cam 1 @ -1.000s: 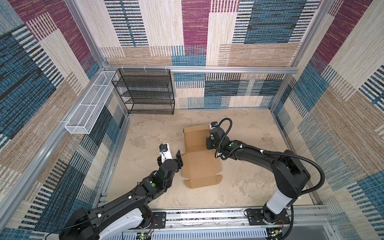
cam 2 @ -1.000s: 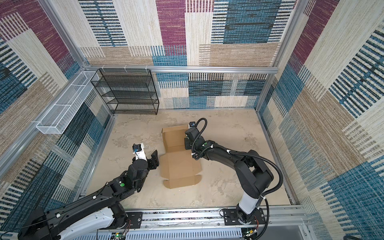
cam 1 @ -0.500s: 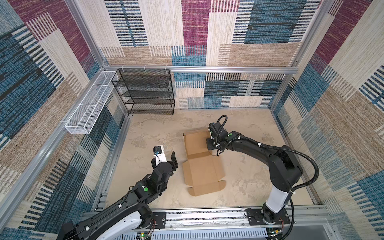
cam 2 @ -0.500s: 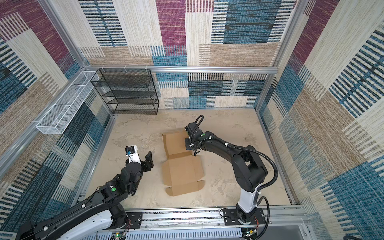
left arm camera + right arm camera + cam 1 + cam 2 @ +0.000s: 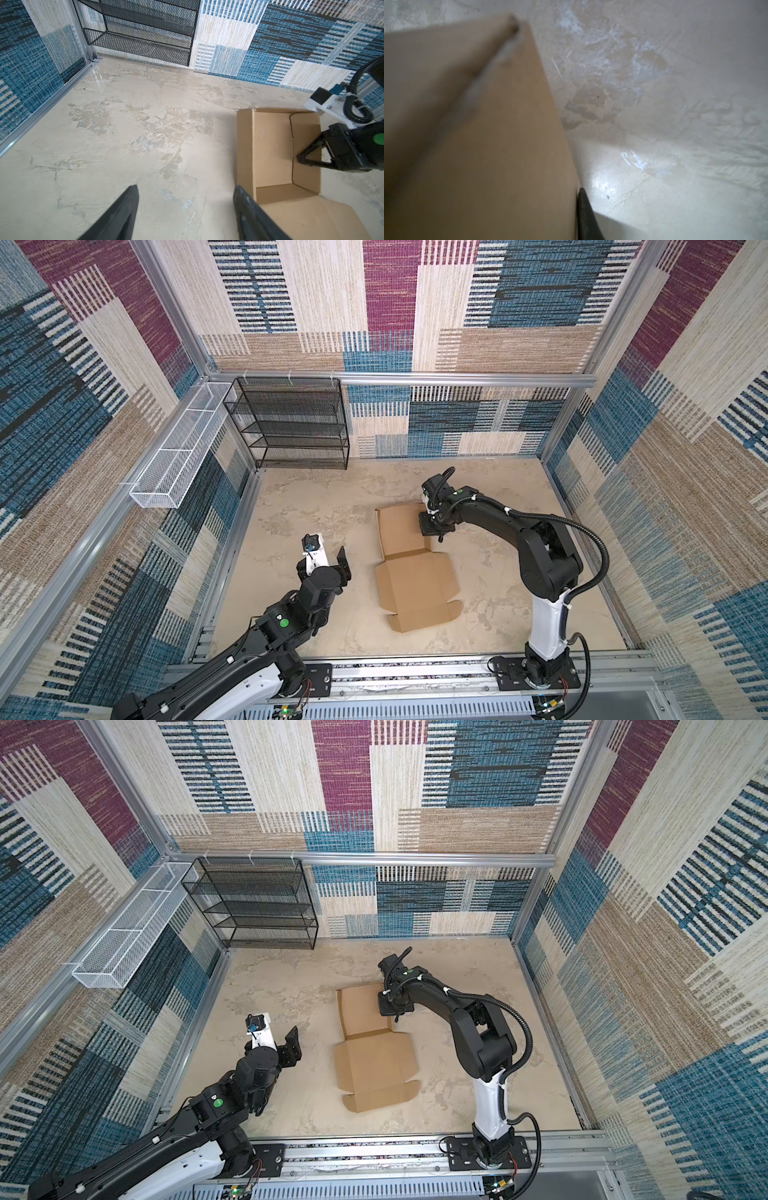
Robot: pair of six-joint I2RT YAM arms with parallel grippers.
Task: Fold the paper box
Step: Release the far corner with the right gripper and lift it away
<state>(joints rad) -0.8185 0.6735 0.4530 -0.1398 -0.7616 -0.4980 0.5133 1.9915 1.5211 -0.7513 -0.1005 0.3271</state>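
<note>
Two halves make up the paper box [image 5: 415, 593], plain brown cardboard in the middle of the table [image 5: 311, 510]. The far half stands as an open tray and the near half lies flat. The right gripper [image 5: 431, 526] seems to pinch the tray's right wall, jaws nearly together. The left gripper [image 5: 185, 188] hangs wide apart just beside the box.

The paper box [image 5: 415, 593] is matt brown corrugated cardboard. The surface [image 5: 316, 506] looks like mottled beige stone, smooth with a faint sheen. The shelf rack [image 5: 291, 423] is black metal mesh. The walls [image 5: 519, 344] are rough woven cloth.
</note>
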